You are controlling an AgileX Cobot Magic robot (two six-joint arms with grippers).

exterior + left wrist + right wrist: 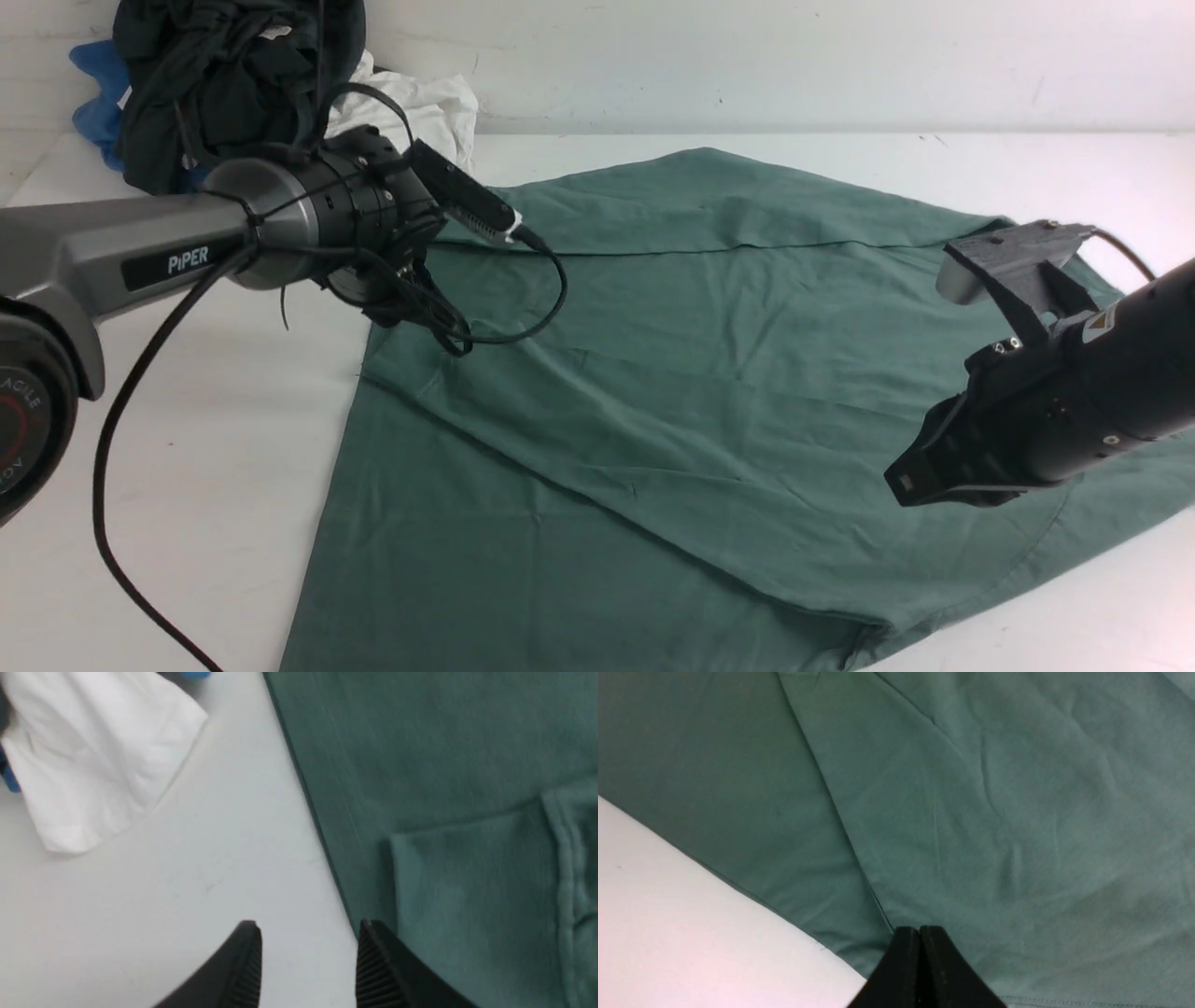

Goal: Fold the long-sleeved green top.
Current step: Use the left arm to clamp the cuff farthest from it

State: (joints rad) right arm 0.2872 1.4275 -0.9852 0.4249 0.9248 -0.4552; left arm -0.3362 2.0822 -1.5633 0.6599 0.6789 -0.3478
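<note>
Left gripper point(307, 935) spread, empty, straddling upper-left edge of green long-sleeved top point(653, 392); right gripper point(920, 935) clenched, empty, over cloth lower right.

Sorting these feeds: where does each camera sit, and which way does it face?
Front view: between the arms, facing forward over the table; shows the green top, a far-left clothes pile, the left arm and right arm.
Left wrist view: on the left wrist, facing down at the top's edge and a white cloth; the open left gripper shows.
Right wrist view: on the right wrist, facing down at the top; the shut right gripper shows.
Shared: the top, in all three.
</note>
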